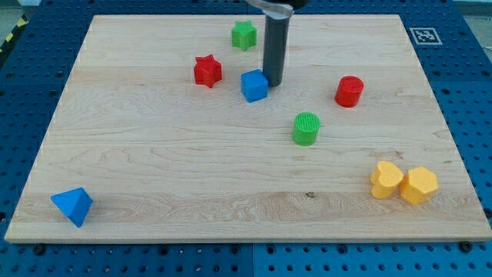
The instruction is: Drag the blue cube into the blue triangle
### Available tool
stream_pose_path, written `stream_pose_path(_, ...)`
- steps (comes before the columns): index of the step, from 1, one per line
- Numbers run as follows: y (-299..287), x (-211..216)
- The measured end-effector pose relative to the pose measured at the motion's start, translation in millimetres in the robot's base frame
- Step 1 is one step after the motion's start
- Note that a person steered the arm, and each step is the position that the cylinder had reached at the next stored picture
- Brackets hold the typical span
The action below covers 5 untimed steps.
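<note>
The blue cube [254, 85] sits on the wooden board [154, 154] a little above the middle. My tip [274, 81] stands right against the cube's right side, touching or nearly touching it. The blue triangle [73, 205] lies far off at the view's bottom left corner of the board.
A red star [207, 71] lies left of the blue cube and a green star [244, 35] above it. A red cylinder [349, 91] is at the right, a green cylinder [306, 128] below right of the cube. Two yellow blocks [386, 180] [418, 185] sit at bottom right.
</note>
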State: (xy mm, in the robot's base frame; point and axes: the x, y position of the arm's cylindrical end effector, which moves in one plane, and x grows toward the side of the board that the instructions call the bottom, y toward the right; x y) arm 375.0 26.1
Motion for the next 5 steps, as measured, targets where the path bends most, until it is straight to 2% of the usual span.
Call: stream_pose_path(5,-135,62)
